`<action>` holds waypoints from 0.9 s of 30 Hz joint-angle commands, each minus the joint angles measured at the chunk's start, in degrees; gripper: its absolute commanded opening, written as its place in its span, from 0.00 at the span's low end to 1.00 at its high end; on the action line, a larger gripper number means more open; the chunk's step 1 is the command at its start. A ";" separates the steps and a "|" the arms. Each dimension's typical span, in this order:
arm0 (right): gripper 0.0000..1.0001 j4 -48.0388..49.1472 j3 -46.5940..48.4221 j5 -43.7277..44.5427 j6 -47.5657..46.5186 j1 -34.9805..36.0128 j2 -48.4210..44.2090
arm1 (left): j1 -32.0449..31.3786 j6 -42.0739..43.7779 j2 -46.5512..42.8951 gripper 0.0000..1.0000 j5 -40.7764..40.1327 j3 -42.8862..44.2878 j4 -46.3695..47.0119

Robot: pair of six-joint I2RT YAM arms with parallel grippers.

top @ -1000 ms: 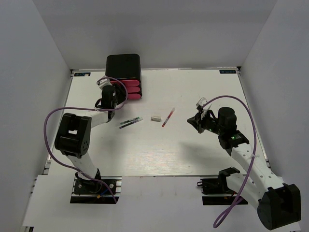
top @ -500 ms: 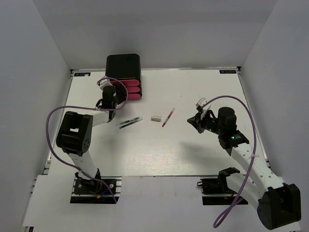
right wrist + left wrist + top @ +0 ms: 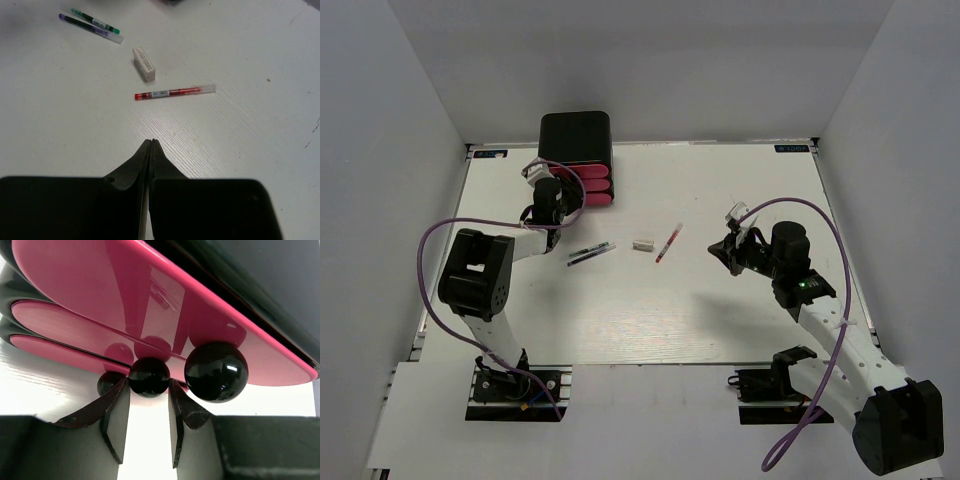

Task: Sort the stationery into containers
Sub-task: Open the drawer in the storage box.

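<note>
Scattered on the table in front of the black cabinet: red pen, eraser, green pen, purple pen. Ahead of the right gripper, apart; fingers pressed together, empty. At the cabinet's middle drawer knob, left gripper pinching both sides.

Top external: above and behind, looking down on the whole table.
Left wrist: very near, low — facing the middle knob of the cabinet.
Right wrist: farther off, tilted down at the red pen and eraser.
Shared: the overhead also shows cabinet, pen, eraser.
</note>
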 commanded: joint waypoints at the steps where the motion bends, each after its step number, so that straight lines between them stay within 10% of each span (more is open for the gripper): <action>1: 0.00 2.07 0.26 -0.10 -0.55 -0.16 0.11 | 0.10 0.05 -0.92 0.26 -1.06 -0.69 1.38; 18: 0.00 2.42 -0.26 -0.80 -0.46 -0.25 -0.60 | 0.10 -0.48 -15.94 0.21 -0.01 -16.87 3.15; 23: 0.05 2.51 -0.79 -1.41 -0.98 -0.07 -0.51 | 0.10 0.05 -17.79 0.38 -0.01 -18.19 0.87; 27: 0.19 2.42 -1.05 -2.64 -2.12 -0.16 -0.25 | 0.10 0.57 -18.94 0.79 -0.01 -18.19 -1.06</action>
